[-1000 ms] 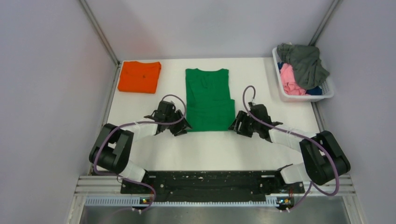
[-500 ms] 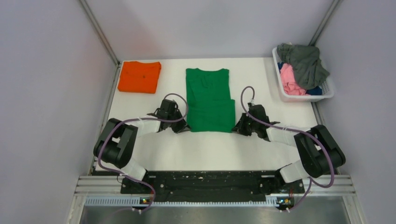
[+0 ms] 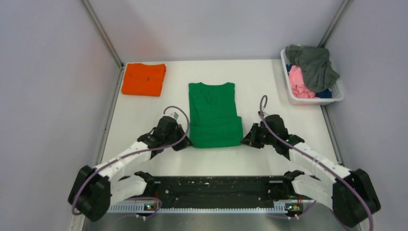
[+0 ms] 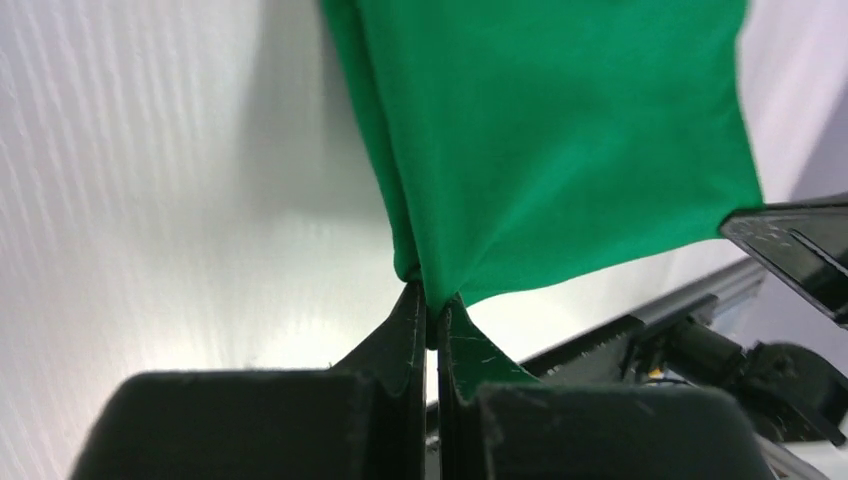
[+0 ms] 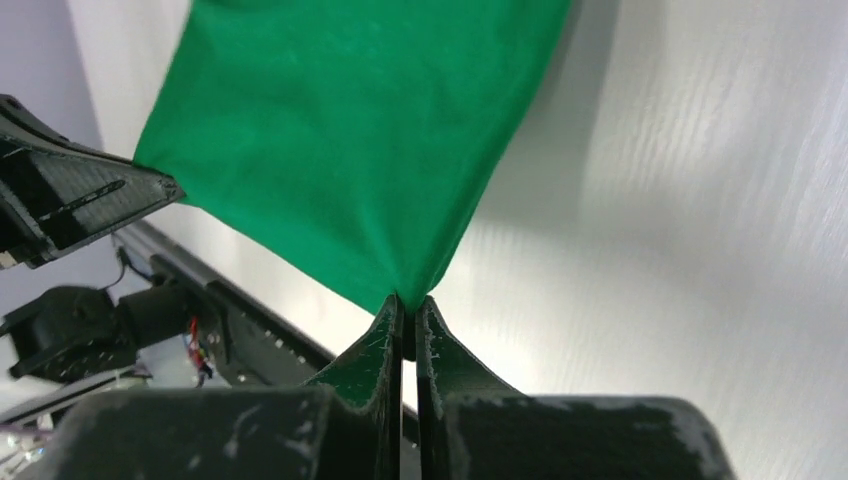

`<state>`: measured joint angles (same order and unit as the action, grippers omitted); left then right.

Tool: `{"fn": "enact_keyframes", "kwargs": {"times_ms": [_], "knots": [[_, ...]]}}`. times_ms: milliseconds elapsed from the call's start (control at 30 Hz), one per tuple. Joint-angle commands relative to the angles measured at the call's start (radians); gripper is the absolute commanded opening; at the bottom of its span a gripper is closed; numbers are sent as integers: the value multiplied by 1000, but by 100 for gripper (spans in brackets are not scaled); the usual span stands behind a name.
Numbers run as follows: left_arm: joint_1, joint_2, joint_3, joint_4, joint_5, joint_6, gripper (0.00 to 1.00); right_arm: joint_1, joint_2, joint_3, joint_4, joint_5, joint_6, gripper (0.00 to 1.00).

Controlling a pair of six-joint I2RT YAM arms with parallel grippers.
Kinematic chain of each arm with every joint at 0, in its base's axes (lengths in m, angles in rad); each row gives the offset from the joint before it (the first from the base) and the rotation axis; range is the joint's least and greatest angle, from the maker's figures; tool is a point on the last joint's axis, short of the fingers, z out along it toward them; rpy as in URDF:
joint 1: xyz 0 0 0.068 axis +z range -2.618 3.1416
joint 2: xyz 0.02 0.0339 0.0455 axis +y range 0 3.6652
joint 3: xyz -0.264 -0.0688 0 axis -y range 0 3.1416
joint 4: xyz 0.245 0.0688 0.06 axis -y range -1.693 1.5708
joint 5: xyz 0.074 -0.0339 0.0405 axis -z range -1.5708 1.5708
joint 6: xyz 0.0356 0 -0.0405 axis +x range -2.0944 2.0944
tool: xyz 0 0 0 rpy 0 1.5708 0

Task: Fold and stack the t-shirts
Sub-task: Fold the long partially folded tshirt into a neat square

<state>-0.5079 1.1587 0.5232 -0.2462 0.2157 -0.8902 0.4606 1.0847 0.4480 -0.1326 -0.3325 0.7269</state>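
A bright green t-shirt (image 3: 214, 114) lies lengthwise in the middle of the table, folded narrow, its collar at the far end. My left gripper (image 3: 186, 143) is shut on the near left corner of its hem, and the cloth (image 4: 560, 150) rises from the pinched tips (image 4: 432, 305). My right gripper (image 3: 244, 141) is shut on the near right corner, with the green fabric (image 5: 350, 140) pulled taut from its tips (image 5: 409, 303). A folded orange t-shirt (image 3: 143, 79) lies at the far left.
A white basket (image 3: 312, 100) at the far right holds grey (image 3: 315, 65), pink (image 3: 298, 82) and blue tees. Grey walls close in on the left, right and back. A black rail (image 3: 211, 190) runs along the near edge.
Both grippers have shut on the green shirt's near corners. Both arms have drawn back towards the near edge, lifting the hem and dragging the shirt slightly nearer.
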Motion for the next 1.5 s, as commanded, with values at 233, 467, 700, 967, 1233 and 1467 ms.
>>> {"fn": "enact_keyframes", "kwargs": {"times_ms": [233,467,700,967,1233,1467], "knots": [[-41,-424,52,-203,-49,-32,0,7,-287,148,-133,-174,-7,0],[-36,-423,111,-193,-182,-33,0,-17,-163,222,14,-246,13,0],[25,-281,235,-182,-268,45,0,-133,-43,231,171,-352,64,0],[163,-45,396,-122,-221,124,0,-226,113,262,293,-417,74,0],[219,185,572,-128,-151,177,0,-289,281,350,339,-385,55,0],[283,358,674,-85,-89,194,0,-309,418,431,365,-365,51,0]]}}
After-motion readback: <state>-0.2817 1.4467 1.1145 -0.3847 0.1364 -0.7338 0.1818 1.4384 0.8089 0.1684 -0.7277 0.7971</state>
